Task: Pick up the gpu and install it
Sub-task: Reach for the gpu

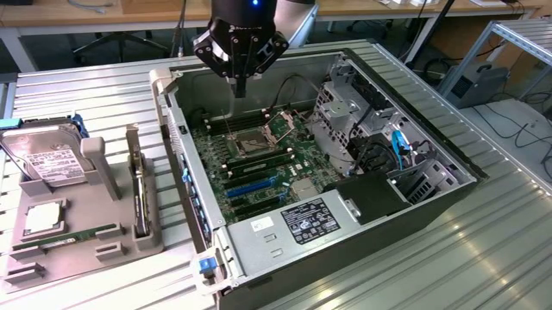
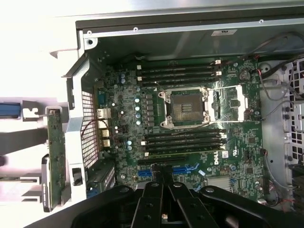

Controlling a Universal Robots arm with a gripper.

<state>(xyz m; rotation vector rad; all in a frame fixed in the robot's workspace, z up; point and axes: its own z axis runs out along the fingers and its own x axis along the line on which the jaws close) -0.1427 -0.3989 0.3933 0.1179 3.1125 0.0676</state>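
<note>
While the pincer [image 1: 240, 92] hangs closed and empty, the motherboard [image 2: 237, 164] logo [image 2: 219, 156] reads Dell.

Beyond the ribbed metal table [image 1: 77, 90], a wooden desk [image 1: 103, 16] stands with a chair base [image 1: 121, 42] under it; beside the table, cables [image 1: 528, 132] trail across grey floor [image 1: 496, 113].

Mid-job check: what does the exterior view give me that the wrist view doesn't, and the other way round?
Exterior view: the hard drive and RAM stick in the grey tray, plus the power supply. Wrist view: the perforated rear grille at a steep slant. Both: the shut gripper, empty, over the motherboard, and the gpu standing in its tray slot.
</note>
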